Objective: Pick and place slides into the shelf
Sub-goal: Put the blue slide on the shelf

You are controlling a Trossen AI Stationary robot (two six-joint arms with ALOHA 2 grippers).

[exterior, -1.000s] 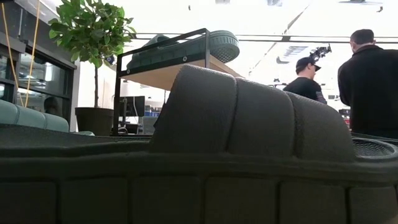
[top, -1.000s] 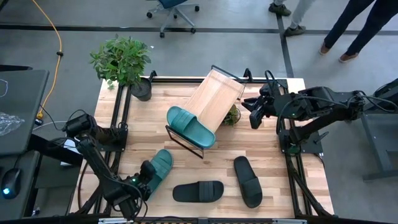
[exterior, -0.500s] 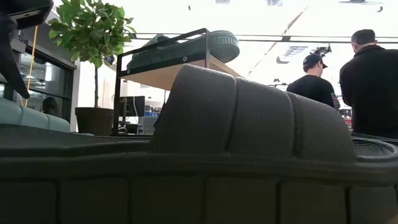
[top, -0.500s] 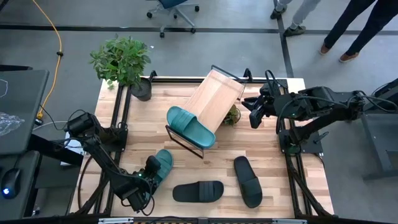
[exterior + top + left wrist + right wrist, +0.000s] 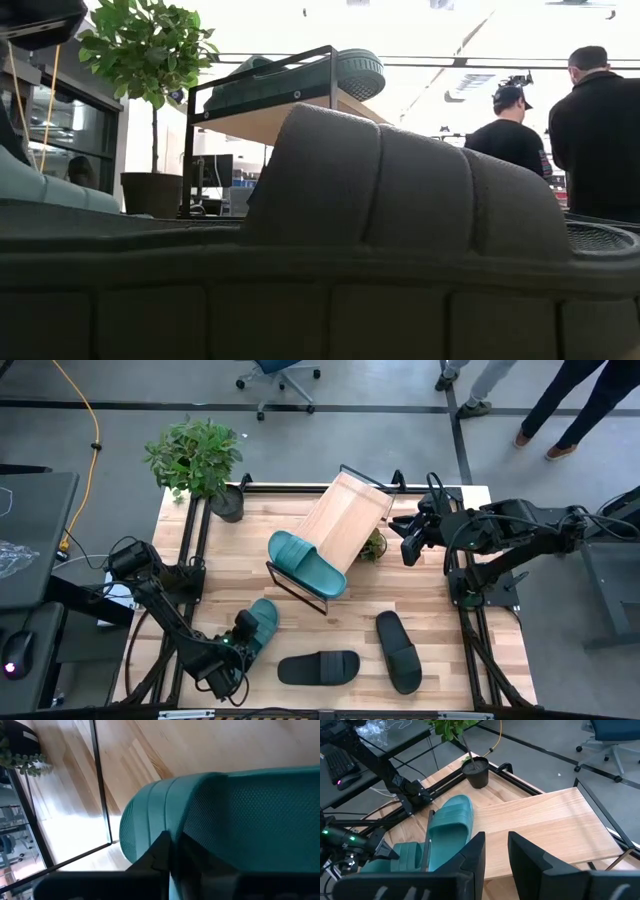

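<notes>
Slides, four in all, moulded rubber, open-toed, each with a wide ribbed strap. One teal slide (image 5: 306,563) lies on the lower edge of the shelf (image 5: 348,520), its long axis running along that edge, diagonal to the bench (image 5: 440,610). The second teal slide (image 5: 258,626) lies on the bench near its front left corner, long axis diagonal, one end toward the shelf and the other at the left gripper (image 5: 238,644); its footbed shows a fine dimpled grain in the left wrist view. Two black slides rest on the bench front: one black slide (image 5: 318,667) lying crosswise, the other black slide (image 5: 399,650) lying front to back and slightly angled. Shelf: slanted light wooden board on a thin black metal frame, set askew at the bench middle. Bench: pale butcher-block planks with black rails at the sides. Left gripper: fingers closed tight on the near end of the second teal slide. Right gripper (image 5: 410,544): raised beside the shelf's right side, fingers narrowly parted, holding nothing. Potted plant (image 5: 197,457) stands at the back left corner.
</notes>
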